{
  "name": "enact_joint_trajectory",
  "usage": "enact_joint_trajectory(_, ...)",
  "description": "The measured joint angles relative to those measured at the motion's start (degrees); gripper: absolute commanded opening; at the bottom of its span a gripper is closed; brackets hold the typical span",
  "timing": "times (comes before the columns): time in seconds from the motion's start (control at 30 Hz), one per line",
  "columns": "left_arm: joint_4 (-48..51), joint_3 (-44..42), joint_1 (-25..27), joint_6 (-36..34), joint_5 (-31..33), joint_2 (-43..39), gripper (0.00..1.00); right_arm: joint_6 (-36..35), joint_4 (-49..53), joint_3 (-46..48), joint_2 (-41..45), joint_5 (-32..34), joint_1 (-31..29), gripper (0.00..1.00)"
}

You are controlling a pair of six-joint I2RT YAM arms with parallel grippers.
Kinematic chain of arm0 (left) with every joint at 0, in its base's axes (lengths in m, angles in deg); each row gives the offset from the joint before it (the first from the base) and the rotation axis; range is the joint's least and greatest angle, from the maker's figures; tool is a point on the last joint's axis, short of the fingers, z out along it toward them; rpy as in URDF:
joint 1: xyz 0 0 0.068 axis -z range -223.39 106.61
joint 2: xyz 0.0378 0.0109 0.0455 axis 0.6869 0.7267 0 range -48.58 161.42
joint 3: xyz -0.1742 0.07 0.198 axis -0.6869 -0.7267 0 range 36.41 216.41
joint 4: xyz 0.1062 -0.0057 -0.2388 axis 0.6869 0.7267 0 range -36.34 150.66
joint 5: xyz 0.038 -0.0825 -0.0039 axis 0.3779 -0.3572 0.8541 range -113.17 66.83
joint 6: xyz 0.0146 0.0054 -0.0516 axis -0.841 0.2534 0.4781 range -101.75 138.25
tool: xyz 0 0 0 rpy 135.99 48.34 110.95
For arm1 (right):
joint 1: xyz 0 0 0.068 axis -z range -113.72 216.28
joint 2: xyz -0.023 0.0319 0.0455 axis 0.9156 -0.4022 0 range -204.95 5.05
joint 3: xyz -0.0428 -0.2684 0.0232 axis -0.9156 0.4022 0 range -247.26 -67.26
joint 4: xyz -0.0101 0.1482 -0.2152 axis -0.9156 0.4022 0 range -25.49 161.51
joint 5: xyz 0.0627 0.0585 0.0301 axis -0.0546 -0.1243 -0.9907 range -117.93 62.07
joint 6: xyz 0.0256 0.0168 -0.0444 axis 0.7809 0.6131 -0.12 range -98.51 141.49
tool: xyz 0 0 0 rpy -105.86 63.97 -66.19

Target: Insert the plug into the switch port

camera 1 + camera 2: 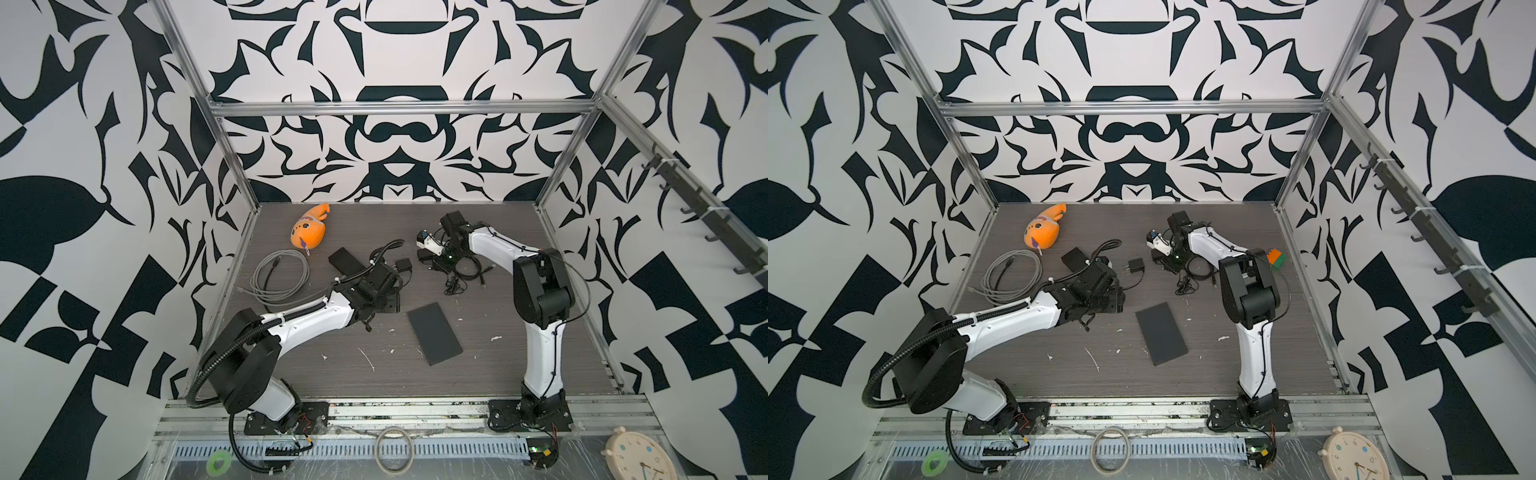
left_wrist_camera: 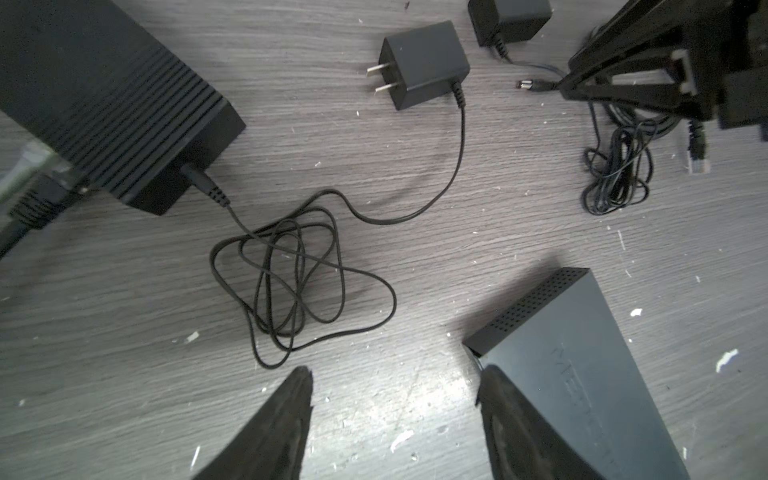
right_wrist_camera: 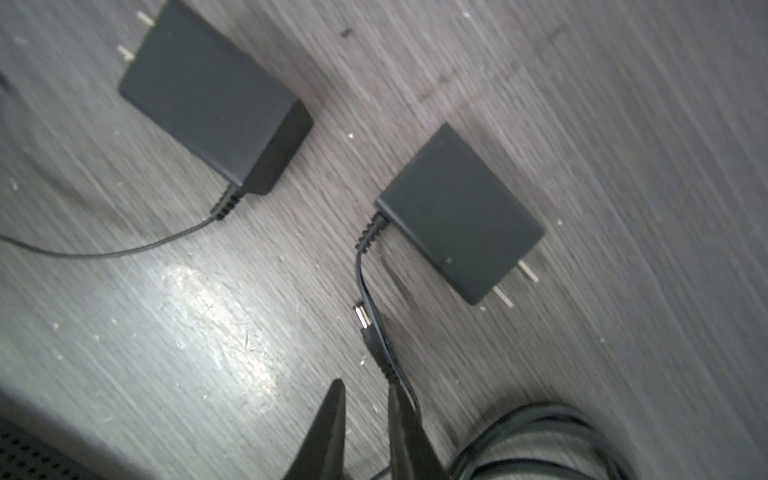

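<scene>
While the left pincer (image 2: 394, 374) hovers wide, the right pincer (image 3: 365, 384) stoops narrow beside the plug (image 3: 362, 318), seemingly ungripped.

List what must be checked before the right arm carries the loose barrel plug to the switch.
1. Barrel plug loose, tip unobstructed: ok.
2. Right end effector gripping it: cannot tell; jaws narrow, cable at their edge.
3. Left end effector open, empty: ok.
4. Flat switch held steady: not ok; left jaws stand open beside it.
5. Switch port facing the plug: cannot tell; no view shows it.
</scene>
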Motion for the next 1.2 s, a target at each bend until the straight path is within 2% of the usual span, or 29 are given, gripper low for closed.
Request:
enact_joint_trajectory(0.67,-0.02,-0.02,-0.20,-0.17,-1.03,1.64,0.68,-3.48,2.25,-2.21,-1.16,-2.32,-1.33,0.28)
enact_joint_trajectory(0.97,-0.02,-0.02,-0.20,-0.17,-1.40,1.64,0.68,-2.69,1.68,-2.40,-2.16,-1.66,-2.14,0.42)
enact_joint_trajectory(1.2,-0.02,-0.02,-0.24,-0.17,-1.40,1.64,0.68,-2.45,1.18,-2.80,-4.68,0.46,-1.90,0.45)
